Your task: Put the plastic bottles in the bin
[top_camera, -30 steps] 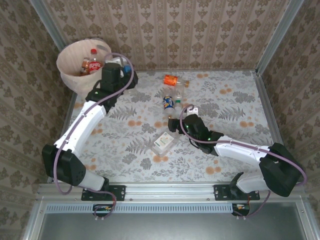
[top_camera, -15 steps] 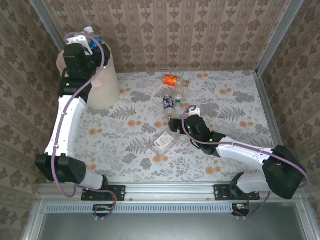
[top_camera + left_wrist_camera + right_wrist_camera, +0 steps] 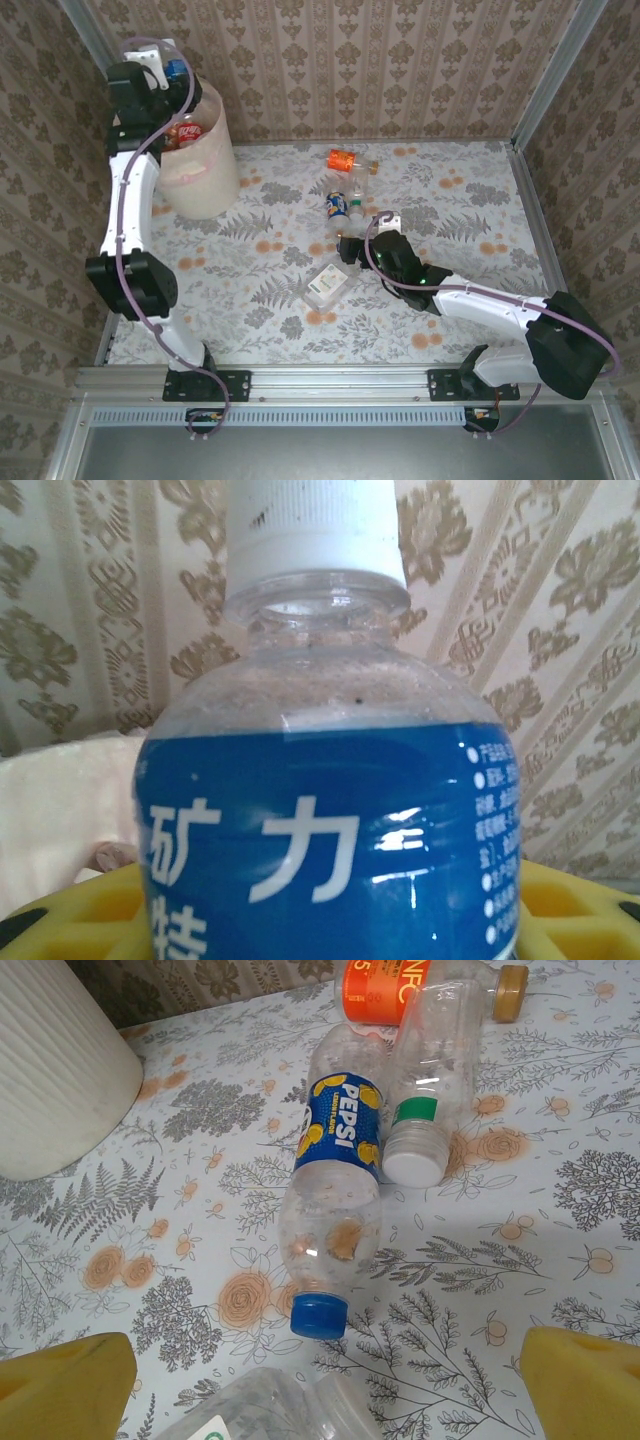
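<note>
Left claw (image 3: 162, 74) is up high in the far left corner, clenched around the blue bottle (image 3: 325, 830), white cap pointing away from my wrist, yellow fingers (image 3: 70, 920) pressed to its sides. The bin (image 3: 205, 175) stands beneath me, with a red bottle (image 3: 185, 131) already lying inside. From above, the blue bottle reads near the bin's far rim, close to the wall (image 3: 300, 60), and I cannot tell whether it hangs squarely over the mouth. So the drop is the job now, and I'd do it carefully. I'd bring the bottle in over the middle of the opening and come down a touch so the fall is short. Then I'd spread the jaws wide in one go, so neither finger drags it sideways onto the rim. The bin looks light, so I'd keep my arm off its edge. Over on the other side, my right claw (image 3: 320, 1360) hovers low over the table (image 3: 560, 1210), jaws released and wide apart, nothing between them. Straight ahead lies the Pepsi bottle (image 3: 335, 1190), blue cap toward me, resting against the green-band bottle (image 3: 430, 1080). The orange bottle (image 3: 395, 975) lies beyond them, and a clear bottle (image 3: 270, 1405) sits right under my wrist.
</note>
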